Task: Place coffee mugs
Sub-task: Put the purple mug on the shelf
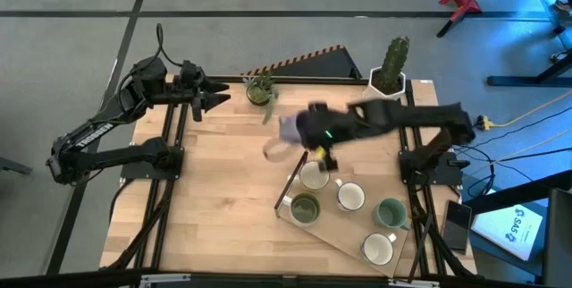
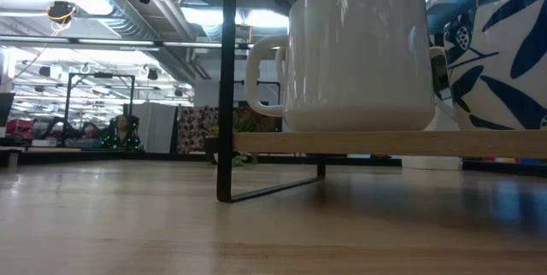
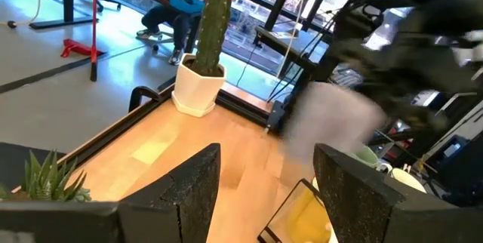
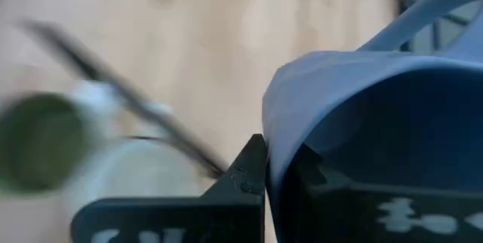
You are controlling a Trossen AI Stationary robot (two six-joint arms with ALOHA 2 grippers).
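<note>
Mugs are mostly placed already, judging from the high view: five are sitting on the raised wooden rack (image 1: pixel 335 234) at the tabletop's (image 1: pixel 223 190) near right corner. Nearest its front edge is a white mug (image 1: pixel 378 249); behind it come the teal mug (image 1: pixel 391 212), the olive mug (image 1: pixel 305 207), a second white mug (image 1: pixel 350 197) and a third white mug (image 1: pixel 314 175) at the rack's far corner. That leaves one, the lavender mug (image 1: pixel 291 128), which is hanging in the air just beyond the rack's far corner, over the middle of the tabletop. The right end effector (image 1: pixel 308 127) is pinching its wall, one finger inside and one outside, with the arm reaching across from the right edge. The left end effector (image 1: pixel 214 98), fingers spread and empty, is waiting at the far left corner, near the leafy plant (image 1: pixel 260 89).
</note>
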